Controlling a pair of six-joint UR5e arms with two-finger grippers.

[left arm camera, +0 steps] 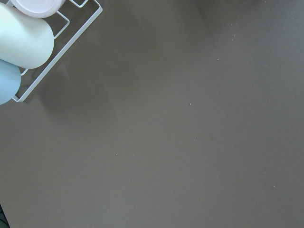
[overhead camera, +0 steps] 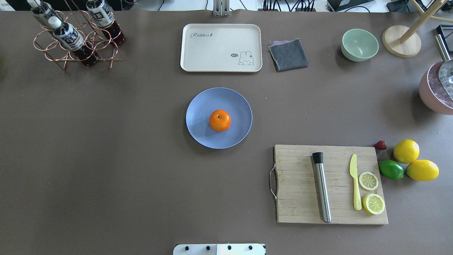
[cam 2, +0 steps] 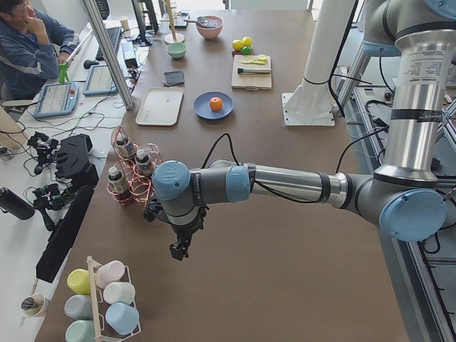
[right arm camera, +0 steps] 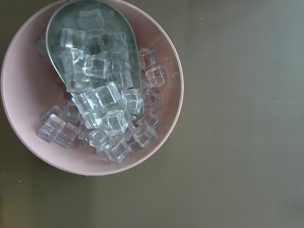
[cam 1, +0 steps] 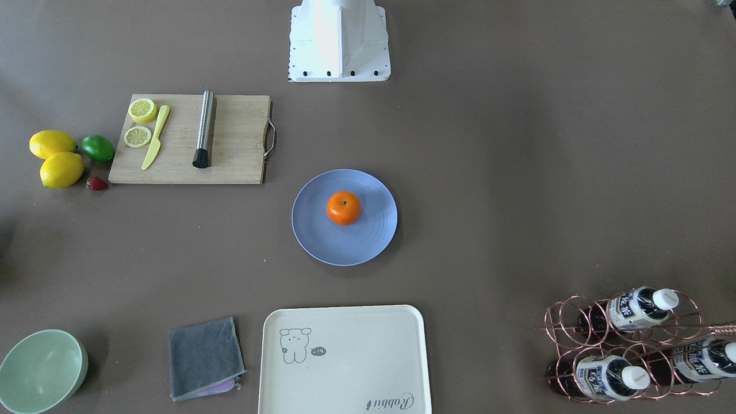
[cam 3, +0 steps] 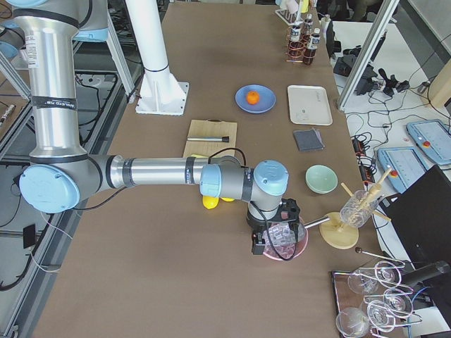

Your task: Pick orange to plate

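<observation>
The orange [cam 1: 344, 207] rests in the middle of the blue-lavender plate [cam 1: 322, 244] at the table's centre, also seen from overhead as orange [overhead camera: 219, 120] on plate [overhead camera: 201, 136]. Neither arm is near it. My left gripper [cam 2: 179, 251] hangs over bare table at the left end, beside a rack of pastel cups [cam 2: 107, 299]. My right gripper [cam 3: 271, 243] hovers above a pink bowl of ice cubes [right arm camera: 90, 90] at the right end. Both grippers show only in the side views, and both are open.
A wooden cutting board [overhead camera: 300, 198] holds a steel muddler [overhead camera: 322, 187], a yellow knife and lemon slices. Two lemons [overhead camera: 406, 151], a lime [overhead camera: 391, 169] and a strawberry lie beside it. A cream tray [overhead camera: 221, 47], grey cloth [overhead camera: 288, 54], green bowl [overhead camera: 359, 44] and bottle rack [overhead camera: 76, 39] line the far edge.
</observation>
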